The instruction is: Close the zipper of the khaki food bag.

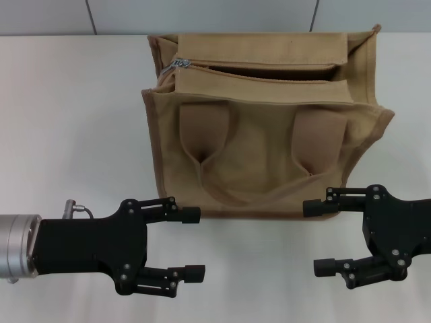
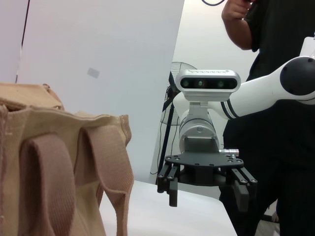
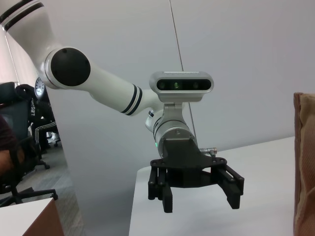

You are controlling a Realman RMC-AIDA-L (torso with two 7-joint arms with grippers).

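Note:
The khaki food bag stands on the white table, handle straps hanging down its near face. Its zipper runs across the top and gapes open along most of its length, with the silver pull tab at the left end. My left gripper is open and empty, low in front of the bag's left corner. My right gripper is open and empty, in front of the bag's right corner. The bag also shows in the left wrist view, with the right gripper beyond it. The right wrist view shows the left gripper.
The white table spreads to both sides of the bag. A grey wall runs behind it. A person in black stands beside the robot's right arm, and a fan stands behind.

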